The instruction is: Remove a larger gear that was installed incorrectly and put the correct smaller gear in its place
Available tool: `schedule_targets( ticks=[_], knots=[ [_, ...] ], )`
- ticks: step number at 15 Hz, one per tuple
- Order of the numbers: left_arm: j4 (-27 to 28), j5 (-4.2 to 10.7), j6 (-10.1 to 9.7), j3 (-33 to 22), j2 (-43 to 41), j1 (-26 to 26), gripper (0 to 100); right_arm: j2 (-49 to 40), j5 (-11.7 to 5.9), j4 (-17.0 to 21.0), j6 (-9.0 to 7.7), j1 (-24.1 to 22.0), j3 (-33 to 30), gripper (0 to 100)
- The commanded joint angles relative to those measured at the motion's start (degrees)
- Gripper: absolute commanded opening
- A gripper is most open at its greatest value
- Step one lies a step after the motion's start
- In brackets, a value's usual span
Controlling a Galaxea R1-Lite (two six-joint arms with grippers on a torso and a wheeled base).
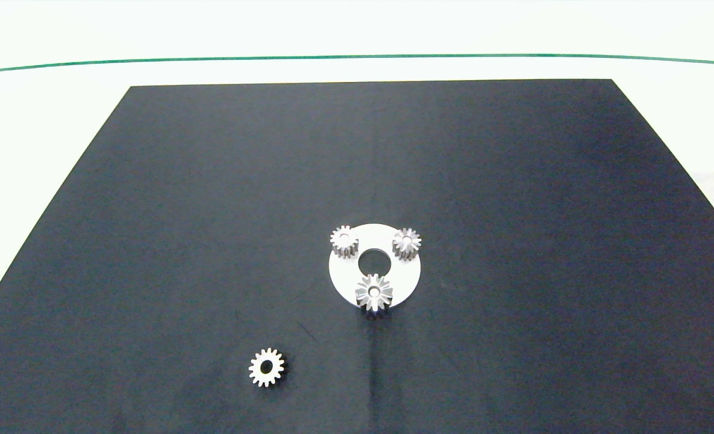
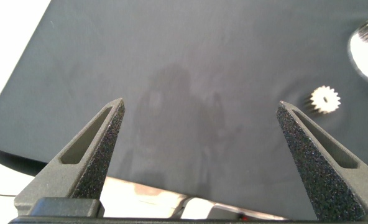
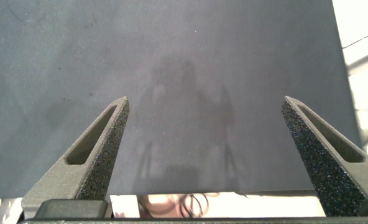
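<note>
In the head view, the smaller gear (image 1: 267, 367) lay flat on the black mat (image 1: 152, 241), nearest the camera and apart from the white disc (image 1: 406, 274). The larger gear (image 1: 374, 292) sat on the disc's near edge, two small gears (image 1: 344, 240) at its far side. No arm showed.

The left wrist view showed the left gripper (image 2: 201, 111) spread wide, empty, above the mat, the smaller gear (image 2: 325, 99) lying past one finger.

The right wrist view showed the right gripper (image 3: 205, 107) likewise spread wide, empty, over bare mat.

Head camera — high above, looking down over the whole black mat (image 1: 212, 211) from afar. Wrist cameras — low, close, facing across it. Head and left wrist views share the smaller gear (image 1: 267, 367) (image 2: 325, 99).
</note>
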Motion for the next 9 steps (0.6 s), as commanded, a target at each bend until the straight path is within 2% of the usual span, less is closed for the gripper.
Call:
schedule_targets(
  ticks=[1, 2, 4, 6, 7, 8, 9],
  knots=[
    [4.24, -0.01, -0.09, -12.68, 14.65, -0.91, 100, 14.18, 0.09, 2.2, -3.82, 0.09, -8.79, 100],
    [5.21, 0.07, -0.09, -17.86, 21.59, -0.91, 100, 20.33, -0.08, 2.28, -5.22, -0.09, -12.66, 100],
    [10.83, 0.07, -0.09, -27.09, 30.91, -0.82, 100, 29.56, -0.34, 2.37, -5.57, 0.09, -18.28, 100],
    [19.89, 0.07, -0.09, -37.03, 39.79, -0.73, 100, 38.09, -1.05, 2.81, -5.92, 0.26, -24.0, 100],
    [22.96, 0.07, -0.18, -40.89, 43.57, -0.91, 100, 41.07, -2.28, 5.36, -7.24, 0.44, -27.16, 100],
    [24.46, -0.01, -0.18, -43.09, 46.55, -0.91, 100, 43.45, -2.72, 10.98, -8.39, 1.32, -31.73, 100],
    [24.54, -0.01, -0.18, -43.97, 49.37, -0.99, 100, 45.12, -2.72, 17.31, -8.39, 2.73, -35.95, 100]
  ],
)
